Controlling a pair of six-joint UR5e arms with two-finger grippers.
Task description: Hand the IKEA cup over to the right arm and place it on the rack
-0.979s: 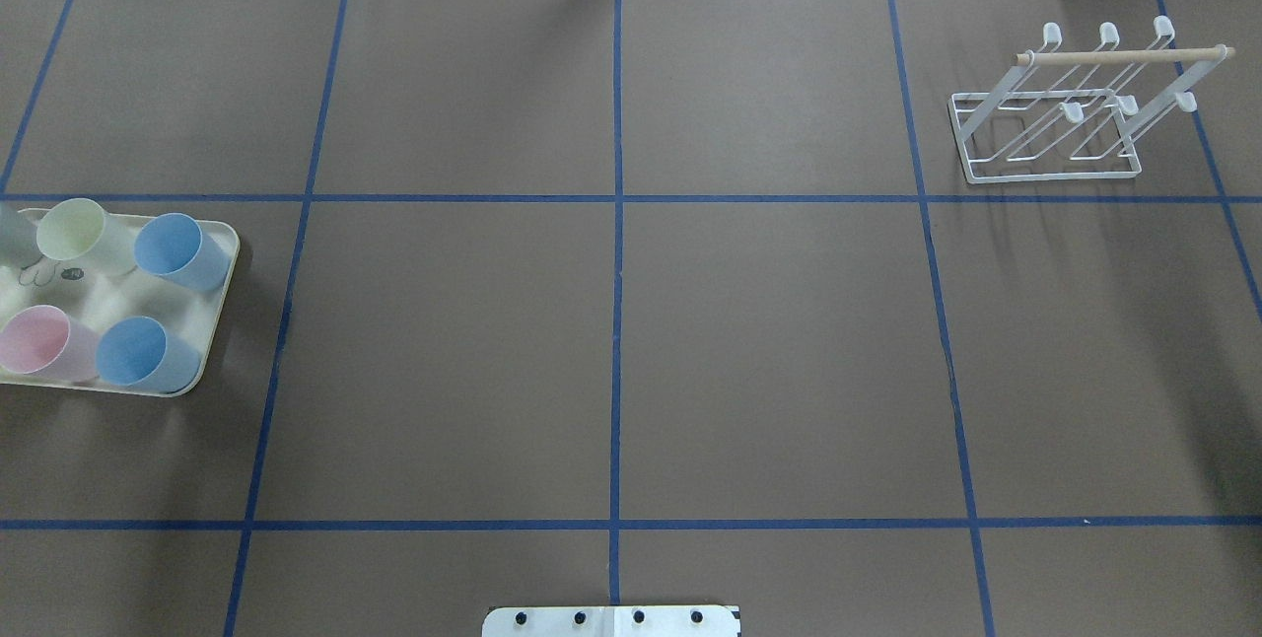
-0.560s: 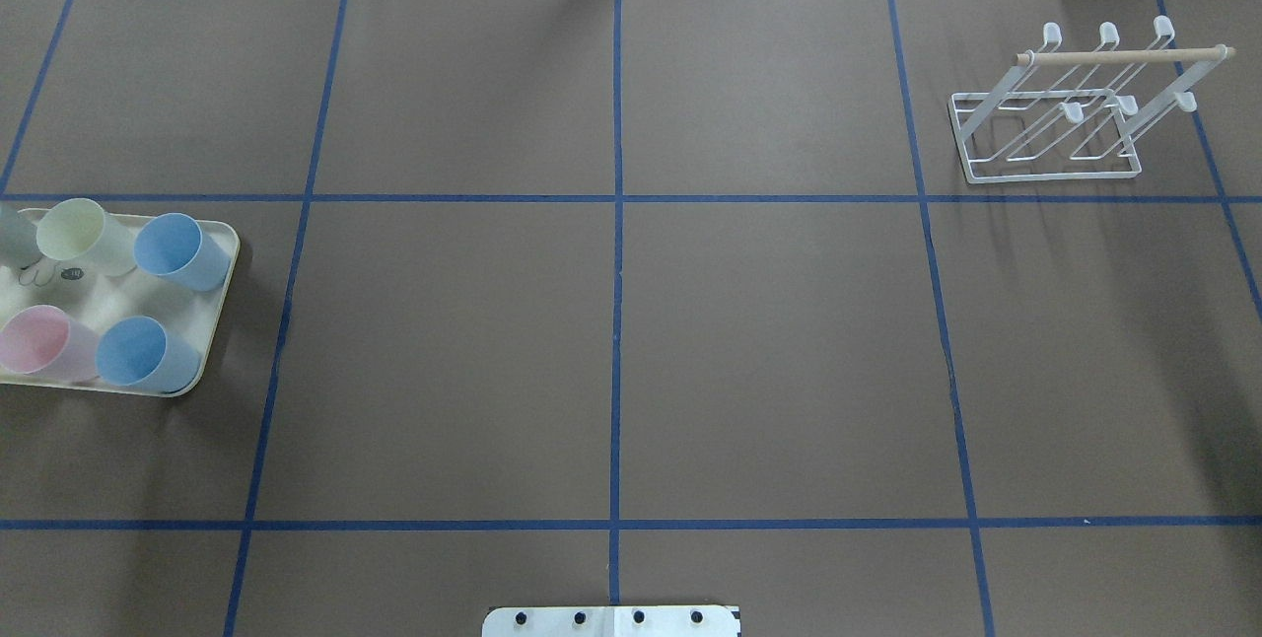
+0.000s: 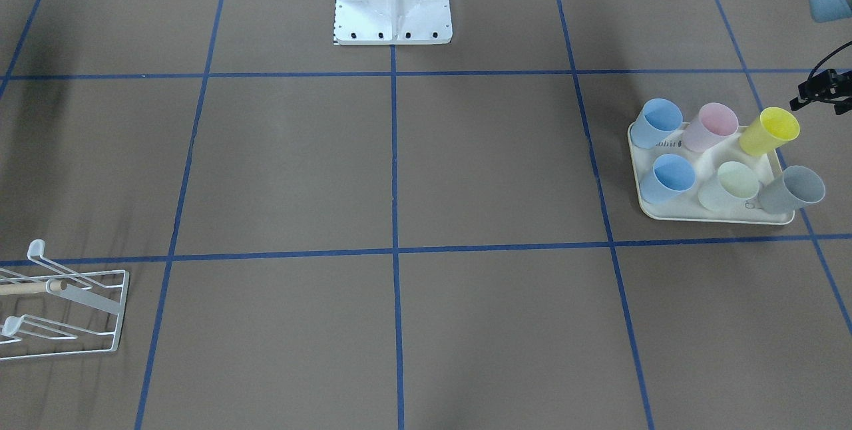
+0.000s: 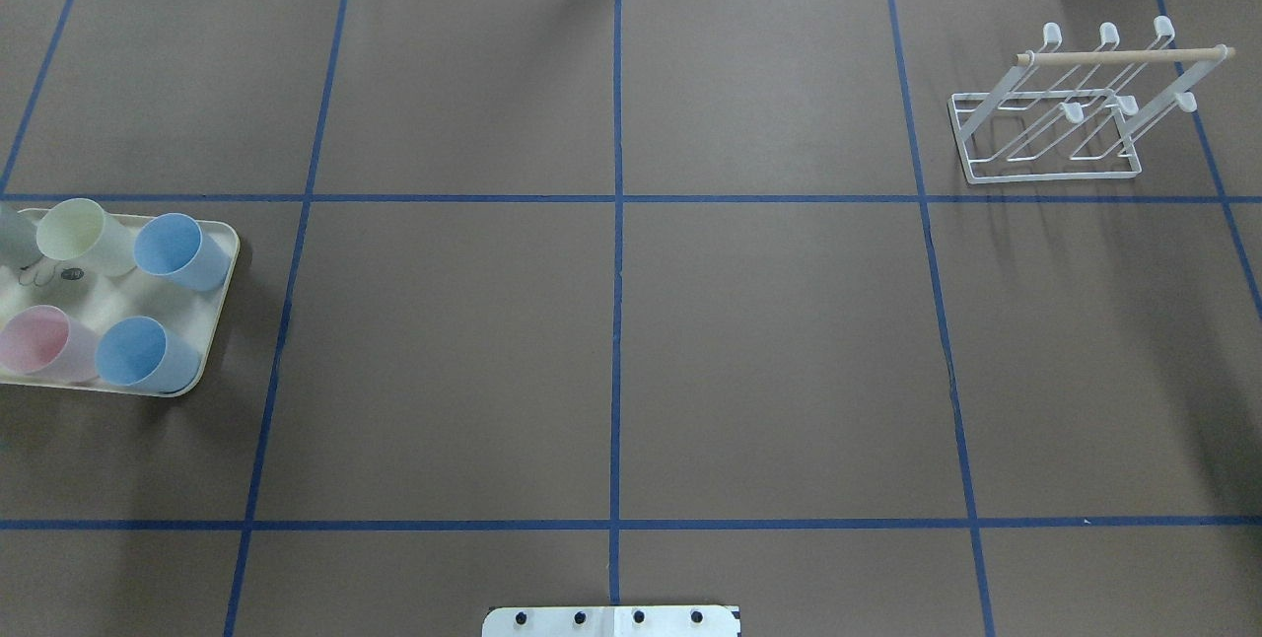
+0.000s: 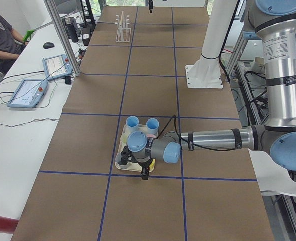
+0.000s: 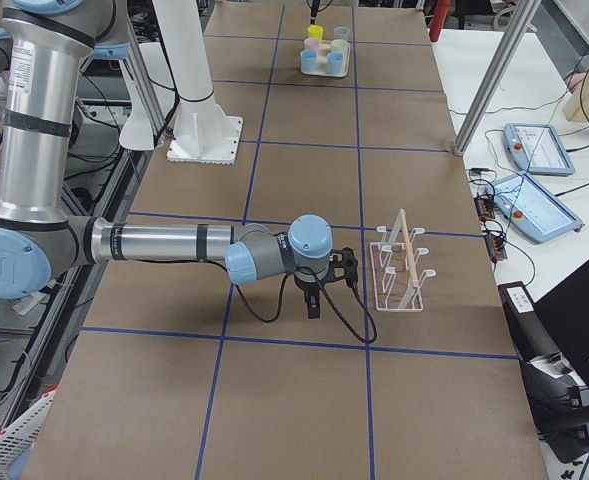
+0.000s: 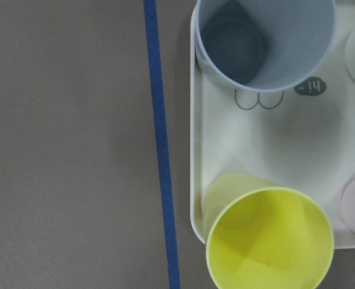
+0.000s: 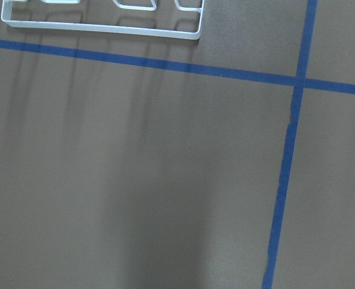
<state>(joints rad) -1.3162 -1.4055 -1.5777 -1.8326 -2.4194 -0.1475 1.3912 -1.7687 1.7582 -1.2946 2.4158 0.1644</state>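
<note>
Several plastic cups stand upright on a cream tray [image 3: 715,217]: yellow [image 3: 772,130], grey [image 3: 792,189], pale green [image 3: 731,185], pink [image 3: 711,125] and two blue ones. The left wrist view looks straight down on the yellow cup [image 7: 270,241] and the grey cup [image 7: 264,42]. My left gripper [image 5: 144,172] hangs above the tray's end by these cups; it is open. The white wire rack [image 4: 1075,114] with its wooden dowel stands empty at the far right. My right gripper [image 6: 314,303] hangs beside the rack [image 6: 402,265]; it is open.
Blue tape lines divide the brown table cover. The robot's white base [image 3: 393,4] stands at the middle of the near edge. Only the rack's base edge [image 8: 105,25] shows in the right wrist view. An operator [image 5: 2,35] sits at a side bench with tablets.
</note>
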